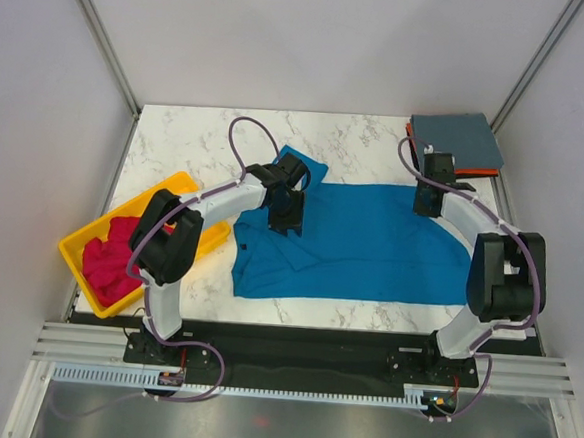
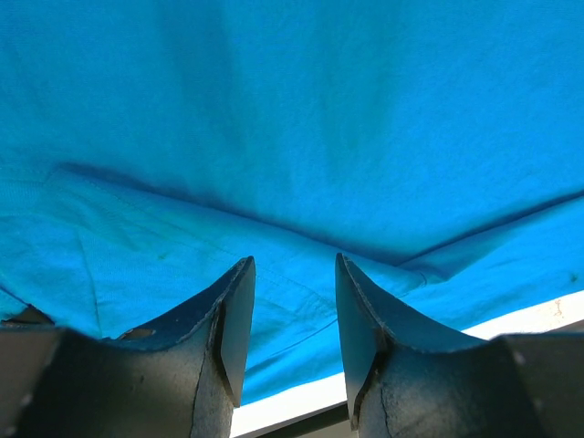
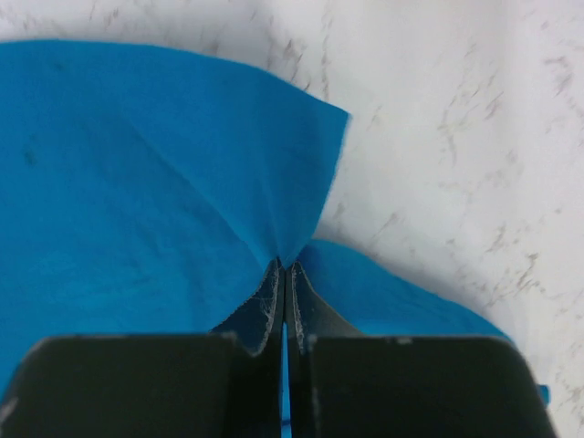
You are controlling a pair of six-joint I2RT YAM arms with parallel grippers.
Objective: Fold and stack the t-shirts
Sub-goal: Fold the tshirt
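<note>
Pinching bright blue soft cloth t-shirt [image 1: 371,240] by corner: your right pincer [image 3: 285,266]; left pincer [image 2: 294,265] spread above. Likely limp, light; grip edges.

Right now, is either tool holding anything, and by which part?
Right tool pinches the blue t-shirt by a fold at its right edge. Left tool is open above it, holding nothing.

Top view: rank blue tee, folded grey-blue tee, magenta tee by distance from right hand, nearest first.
1. Blue t-shirt: pinched in the right hand, mid-table.
2. Grey-blue t-shirt: folded, far right corner.
3. Magenta t-shirt: in the yellow tray, left edge.
</note>
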